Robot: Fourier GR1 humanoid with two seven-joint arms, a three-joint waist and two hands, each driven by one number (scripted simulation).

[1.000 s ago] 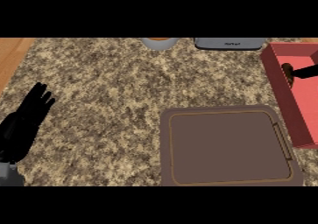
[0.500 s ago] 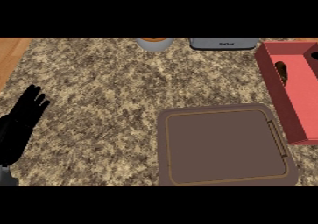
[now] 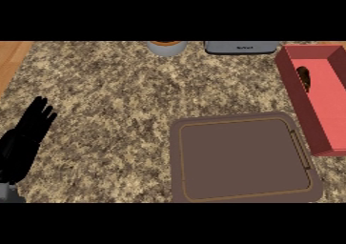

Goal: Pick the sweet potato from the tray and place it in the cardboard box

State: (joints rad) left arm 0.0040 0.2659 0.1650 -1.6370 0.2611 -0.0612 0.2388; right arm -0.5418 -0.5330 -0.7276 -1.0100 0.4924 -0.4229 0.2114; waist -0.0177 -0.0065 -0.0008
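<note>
The sweet potato (image 3: 303,79), a dark brown oblong, lies inside the red open-topped box (image 3: 333,112) at the right edge, against its left wall. The brown tray (image 3: 242,158) in the lower middle holds nothing. My left hand (image 3: 22,142) rests at the lower left over the counter, fingers straight and pointing up, far from both tray and box. My right hand does not show in the head view.
A round pot with an orange inside (image 3: 166,46) and a grey appliance (image 3: 241,46) stand at the counter's far edge. The speckled stone counter (image 3: 112,100) stretches between my left hand and the tray. A wooden strip (image 3: 5,62) borders it at the left.
My right hand, which was inside the box a second ago, has drawn out of view to the right. The sweet potato stays in the box. The left hand has barely moved.
</note>
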